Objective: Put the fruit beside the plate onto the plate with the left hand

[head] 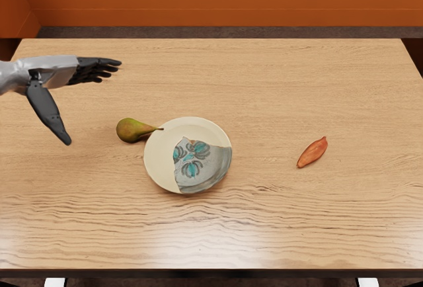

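Observation:
A green-brown pear (pixel 132 129) lies on its side on the wooden table, its stem touching the left rim of a cream plate (pixel 158 161). The plate carries a grey patch with teal flower marks. My left hand (pixel 82 85) hovers up and to the left of the pear, well apart from it. Its fingers (pixel 99 69) stretch out flat toward the right and the thumb (pixel 49 112) hangs down; it is open and holds nothing. No right arm shows.
An orange-red leaf-shaped object (pixel 312 152) lies on the table to the right of the plate. Beyond the table's far edge is an orange wall; the near edge runs along the bottom of the view.

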### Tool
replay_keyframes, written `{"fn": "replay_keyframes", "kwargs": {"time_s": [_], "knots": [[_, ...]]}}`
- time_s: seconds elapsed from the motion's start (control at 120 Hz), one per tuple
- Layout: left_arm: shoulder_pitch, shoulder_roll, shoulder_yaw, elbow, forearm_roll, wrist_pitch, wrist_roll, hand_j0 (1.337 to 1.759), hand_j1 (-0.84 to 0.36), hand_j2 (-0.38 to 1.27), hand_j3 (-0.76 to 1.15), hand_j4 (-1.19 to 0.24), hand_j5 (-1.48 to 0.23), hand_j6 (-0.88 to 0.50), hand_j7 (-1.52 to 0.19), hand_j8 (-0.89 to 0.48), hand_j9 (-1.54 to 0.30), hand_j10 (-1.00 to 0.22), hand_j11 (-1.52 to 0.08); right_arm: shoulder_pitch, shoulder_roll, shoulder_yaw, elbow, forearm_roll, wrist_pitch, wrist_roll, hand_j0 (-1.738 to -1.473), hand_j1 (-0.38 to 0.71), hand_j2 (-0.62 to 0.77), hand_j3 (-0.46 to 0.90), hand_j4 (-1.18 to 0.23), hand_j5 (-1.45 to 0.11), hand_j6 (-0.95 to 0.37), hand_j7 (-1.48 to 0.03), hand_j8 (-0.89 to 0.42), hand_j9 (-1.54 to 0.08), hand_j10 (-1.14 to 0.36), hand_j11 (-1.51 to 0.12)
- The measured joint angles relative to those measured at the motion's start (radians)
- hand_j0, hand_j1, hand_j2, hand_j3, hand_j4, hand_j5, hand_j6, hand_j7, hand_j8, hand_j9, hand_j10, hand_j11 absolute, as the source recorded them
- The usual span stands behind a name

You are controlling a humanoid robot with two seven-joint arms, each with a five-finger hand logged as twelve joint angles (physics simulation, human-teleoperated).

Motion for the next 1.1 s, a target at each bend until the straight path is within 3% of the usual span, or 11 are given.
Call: {"fn": "replay_keyframes", "kwargs": {"time_s": [0.183,0.25,0.317,0.425,0.483,0.542,0.717,1.1], "knots": [[-0.002,0.005,-0.001,-0.001,-0.001,0.0,0.005,1.658,0.33,0.01,0.0,-0.03,-0.03,-0.03,-0.03,-0.03,-0.03,-0.03,-0.03,0.001,0.0,0.0,0.0,0.0,0.0,0.0,-1.658,-0.35,0.0,0.0,0.0,0.0,0.0,0.0,0.0,0.0,0.0,0.0],[-0.006,-0.003,0.0,-0.001,0.002,0.0,0.032,1.658,0.33,0.01,0.0,-0.03,-0.03,-0.03,-0.03,-0.03,-0.03,-0.03,-0.03,0.002,0.0,0.0,0.0,0.0,0.0,0.0,-1.658,-0.35,0.0,0.0,0.0,0.0,0.0,0.0,0.0,0.0,0.0,0.0],[-0.018,-0.052,-0.004,-0.001,0.005,0.0,0.11,1.658,0.33,0.01,0.0,-0.03,-0.03,-0.03,-0.03,-0.03,-0.03,-0.02,-0.03,0.002,0.0,0.0,0.0,0.0,0.0,0.0,-1.658,-0.35,0.0,0.0,0.0,0.0,0.0,0.0,0.0,0.0,0.0,0.0],[-0.06,-0.127,-0.01,-0.003,0.056,0.0,0.282,1.658,0.33,0.01,0.0,-0.03,-0.03,-0.03,-0.03,-0.03,-0.03,-0.02,-0.03,0.002,0.0,0.0,0.0,0.0,0.0,0.0,-1.658,-0.35,0.0,0.0,0.0,0.0,0.0,0.0,0.0,0.0,0.0,0.0],[-0.056,-0.137,-0.006,-0.018,0.125,0.02,0.339,1.658,0.33,0.01,0.0,-0.03,-0.03,-0.03,-0.03,-0.03,-0.03,-0.02,-0.03,0.002,0.0,0.0,0.0,0.0,0.0,0.0,-1.658,-0.35,0.0,0.0,0.0,0.0,0.0,0.0,0.0,0.0,0.0,0.0],[-0.052,-0.139,-0.002,-0.043,0.198,0.081,0.374,1.658,0.33,0.01,0.0,-0.03,-0.03,-0.03,-0.03,-0.03,-0.03,-0.02,-0.03,0.002,0.0,0.0,0.0,0.0,0.0,0.0,-1.658,-0.35,0.0,0.0,0.0,0.0,0.0,0.0,0.0,0.0,0.0,0.0],[-0.052,-0.194,0.009,-0.09,0.329,0.202,0.407,1.658,0.33,0.01,0.0,-0.03,-0.03,-0.03,-0.03,-0.03,-0.03,-0.03,-0.03,0.002,0.0,0.0,0.0,0.0,0.0,0.0,-1.658,-0.35,0.0,0.0,0.0,0.0,0.0,0.0,0.0,0.0,0.0,0.0],[-0.045,-0.282,0.044,-0.101,0.372,0.232,0.413,1.658,0.32,0.01,0.0,-0.03,-0.03,-0.03,-0.03,-0.03,-0.03,-0.03,-0.03,0.002,0.0,0.0,0.0,0.0,0.0,0.0,-1.658,-0.35,0.0,0.0,0.0,0.0,0.0,0.0,0.0,0.0,0.0,0.0]]}}
